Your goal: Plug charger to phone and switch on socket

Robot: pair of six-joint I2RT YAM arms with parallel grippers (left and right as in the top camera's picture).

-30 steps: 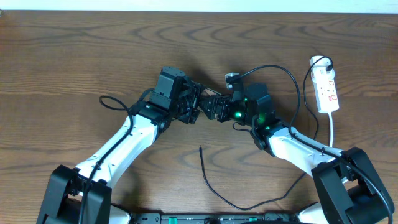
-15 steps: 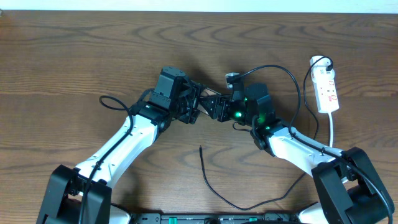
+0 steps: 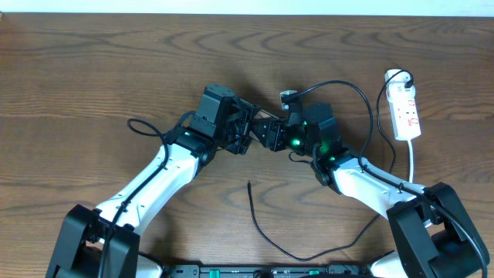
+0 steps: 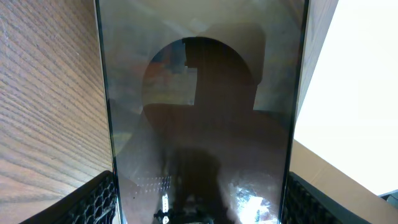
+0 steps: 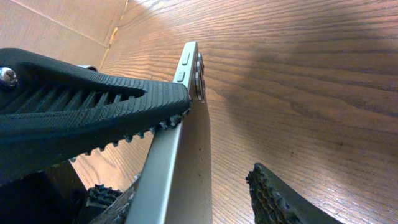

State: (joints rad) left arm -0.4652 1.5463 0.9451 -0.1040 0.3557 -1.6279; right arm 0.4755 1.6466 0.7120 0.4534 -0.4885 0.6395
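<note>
Over the wood counter (image 3: 93, 69), the left hand (image 3: 245, 133) grips the phone (image 4: 199, 124) by its edges; the right hand (image 5: 221, 140), half-wide, straddles one side, one pad (image 5: 155, 102) touching. Square both pads before squeezing.

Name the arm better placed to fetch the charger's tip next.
Right, probably: the left gripper clamps the phone; the right gripper has one finger off it, and the charger lies toward its side.
</note>
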